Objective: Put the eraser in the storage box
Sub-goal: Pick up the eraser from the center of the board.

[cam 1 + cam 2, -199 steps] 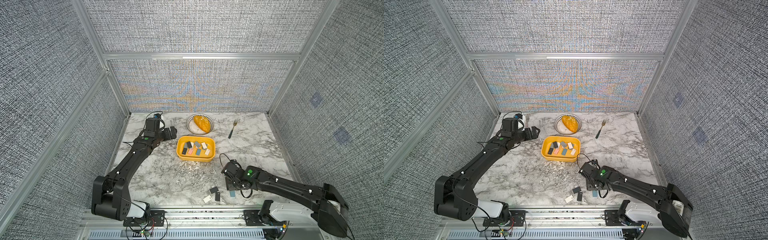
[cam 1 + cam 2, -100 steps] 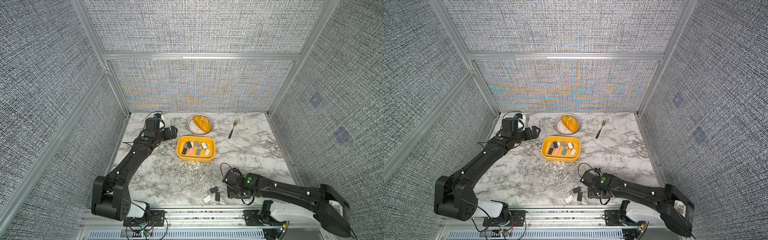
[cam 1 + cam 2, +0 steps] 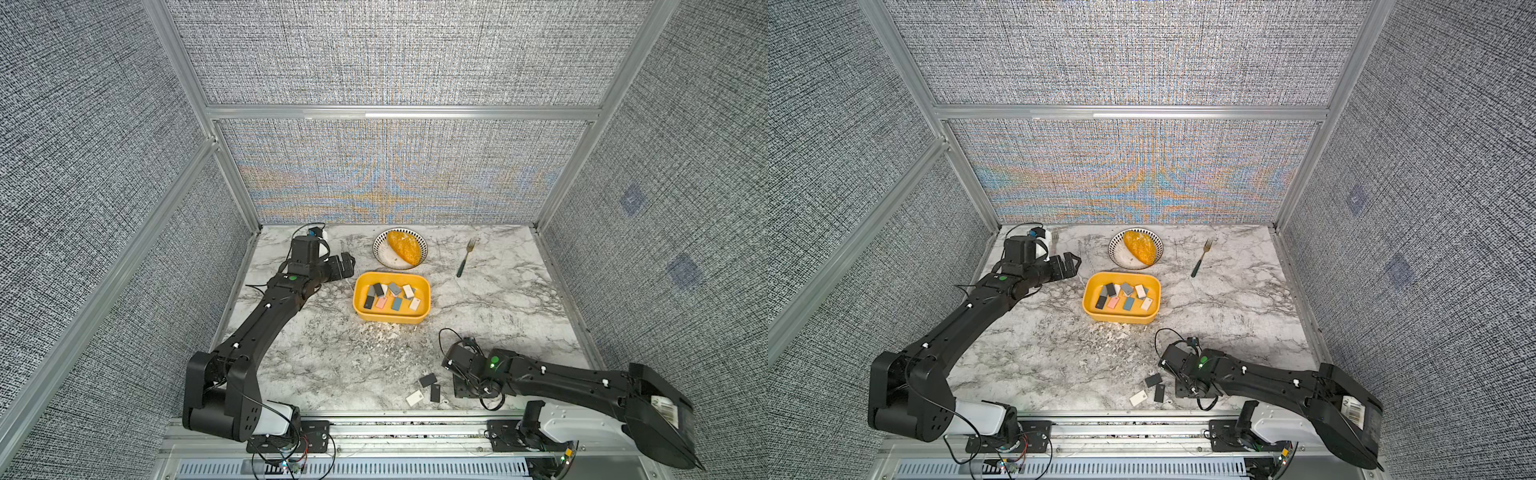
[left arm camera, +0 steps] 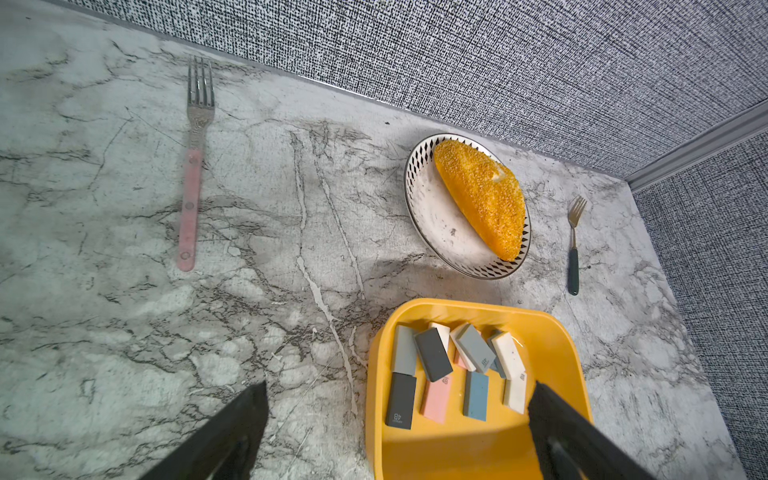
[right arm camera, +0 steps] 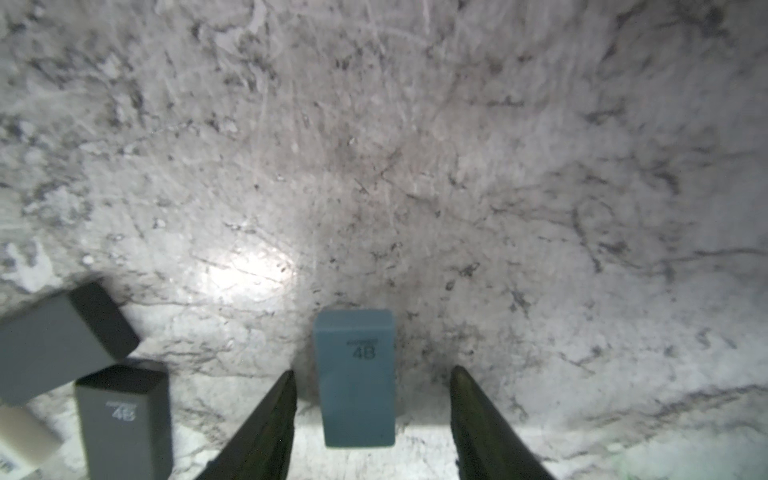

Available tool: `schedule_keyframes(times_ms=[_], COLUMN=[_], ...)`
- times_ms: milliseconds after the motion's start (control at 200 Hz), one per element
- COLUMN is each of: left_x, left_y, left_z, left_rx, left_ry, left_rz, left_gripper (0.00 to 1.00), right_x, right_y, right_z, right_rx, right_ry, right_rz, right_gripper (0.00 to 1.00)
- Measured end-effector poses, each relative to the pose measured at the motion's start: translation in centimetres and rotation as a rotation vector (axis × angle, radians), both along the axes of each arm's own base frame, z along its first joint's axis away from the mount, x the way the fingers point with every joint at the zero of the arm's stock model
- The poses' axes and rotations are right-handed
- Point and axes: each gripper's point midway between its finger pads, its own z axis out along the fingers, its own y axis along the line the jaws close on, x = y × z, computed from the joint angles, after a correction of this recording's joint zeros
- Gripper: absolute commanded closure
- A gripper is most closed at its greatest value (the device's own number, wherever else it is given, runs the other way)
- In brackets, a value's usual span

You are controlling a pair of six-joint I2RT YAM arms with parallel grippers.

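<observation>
A blue eraser (image 5: 355,378) marked 4B lies flat on the marble between the fingers of my right gripper (image 5: 372,370). A gap shows on each side of it, so the gripper is open. In both top views the right gripper (image 3: 461,385) (image 3: 1183,388) points down near the front edge and hides that eraser. The yellow storage box (image 3: 390,320) (image 3: 1119,319) stands mid-table with several erasers inside. My left gripper (image 3: 347,266) (image 4: 399,384) hangs wide open and empty just left of the box (image 4: 478,449).
Two dark grey erasers (image 3: 428,379) (image 3: 435,392) and a white one (image 3: 417,398) lie just left of the right gripper. A plate (image 3: 382,257) with bread (image 3: 402,248) sits behind the box. A dark-handled fork (image 3: 465,259) lies at the back right and a pink-handled fork (image 4: 191,183) at the back left.
My right gripper has come down toward the front edge over the blue eraser, and its jaws have narrowed around it. The left arm has not moved.
</observation>
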Motion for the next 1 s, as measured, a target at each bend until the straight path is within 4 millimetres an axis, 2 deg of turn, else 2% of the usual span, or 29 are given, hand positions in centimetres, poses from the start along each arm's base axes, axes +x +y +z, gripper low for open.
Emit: schedule_keyframes(times_ms=[440,636,851,1001], left_x=[0.0,0.0,-0.1,-0.1], left_y=[0.0,0.0,0.0,0.0], left_z=[0.0,0.0,0.4,0.5], left_rx=[0.000,0.000,-0.002,-0.003], left_ry=[-0.001,-0.001,-0.009,-0.013], left_rz=[0.000,0.000,0.000,0.000], left_gripper=[0.00,0.00,0.00,0.00], right_x=[0.7,1.0,3.0,6.1], right_y=[0.8,1.0,2.4,4.1], right_z=[-0.2,0.4,3.4,6.8], right_rx=[-0.005,-0.015,-0.009,0.006], right_ry=[-0.020,-0.022,-0.096,-0.185], right_rz=[0.030,0.046,0.056,0.053], right_gripper=[0.74,0.76,0.76,0.76])
